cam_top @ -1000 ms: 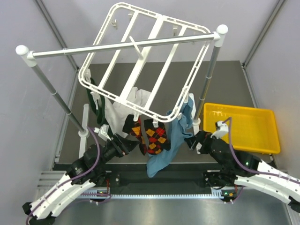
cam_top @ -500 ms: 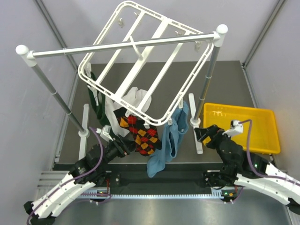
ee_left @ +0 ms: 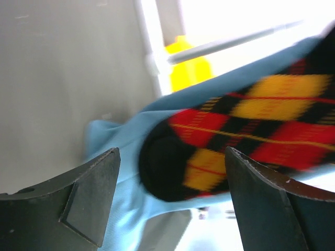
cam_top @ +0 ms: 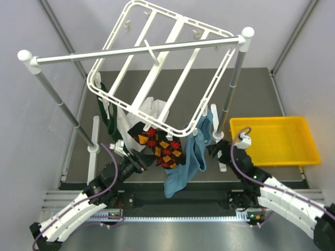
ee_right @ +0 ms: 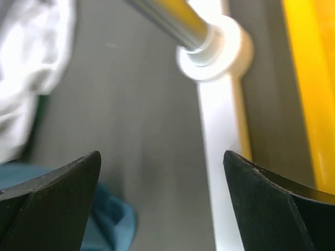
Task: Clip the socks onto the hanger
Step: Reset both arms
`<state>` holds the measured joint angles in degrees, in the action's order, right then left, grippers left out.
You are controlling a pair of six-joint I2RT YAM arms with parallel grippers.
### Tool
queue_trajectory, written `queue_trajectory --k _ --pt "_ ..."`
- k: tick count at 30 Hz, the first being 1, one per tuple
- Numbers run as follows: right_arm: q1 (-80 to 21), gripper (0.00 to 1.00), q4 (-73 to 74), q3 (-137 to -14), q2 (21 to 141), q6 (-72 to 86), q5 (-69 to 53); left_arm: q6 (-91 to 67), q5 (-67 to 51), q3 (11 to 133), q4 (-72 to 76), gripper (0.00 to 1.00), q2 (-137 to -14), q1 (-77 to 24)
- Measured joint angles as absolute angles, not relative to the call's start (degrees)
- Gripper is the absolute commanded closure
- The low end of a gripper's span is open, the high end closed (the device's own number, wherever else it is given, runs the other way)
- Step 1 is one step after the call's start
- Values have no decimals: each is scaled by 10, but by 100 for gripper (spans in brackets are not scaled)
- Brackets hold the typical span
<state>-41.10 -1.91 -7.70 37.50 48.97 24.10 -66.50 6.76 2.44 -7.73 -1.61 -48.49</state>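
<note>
The white hanger (cam_top: 157, 68) hangs tilted from the rail, with two black argyle socks (cam_top: 159, 145) dangling side by side from clips on its near edge. My left gripper (cam_top: 137, 159) is open just left of and below them. In the left wrist view one sock's black toe (ee_left: 162, 167) shows between my wide-apart fingers (ee_left: 94, 183), and I cannot tell whether it touches them. My right gripper (cam_top: 213, 149) is open and empty near the rail's right post, right of the hanging teal cloth (cam_top: 191, 154); its wrist view shows floor and the post's white foot between the fingers (ee_right: 63, 188).
The silver rail (cam_top: 131, 50) on two posts spans the scene; its right post foot (ee_right: 214, 49) is close ahead of my right gripper. A white cloth (cam_top: 125, 123) and a dark green one (cam_top: 107, 112) also hang there. A yellow bin (cam_top: 275, 141) sits at right.
The hanger has swung and turned, carrying the socks and cloths with it. My right arm swung out toward the bin and came back beside the post. Both grippers stayed open.
</note>
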Motion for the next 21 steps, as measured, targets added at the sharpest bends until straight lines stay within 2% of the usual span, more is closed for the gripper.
queue_trajectory --k 5,7,14,21 --pt "-390 0 -11 -17 69 477 173 -679 44 24 -3 16 -16 -485" --pt "-388 0 -10 -22 9 477 165 -679 37 24 13 16 -16 -485" --pt "-387 0 -21 -22 109 496 138 -679 28 24 25 18 -16 -485" --pt "-387 0 7 -22 5 513 135 -683 22 24 22 18 -16 -485"
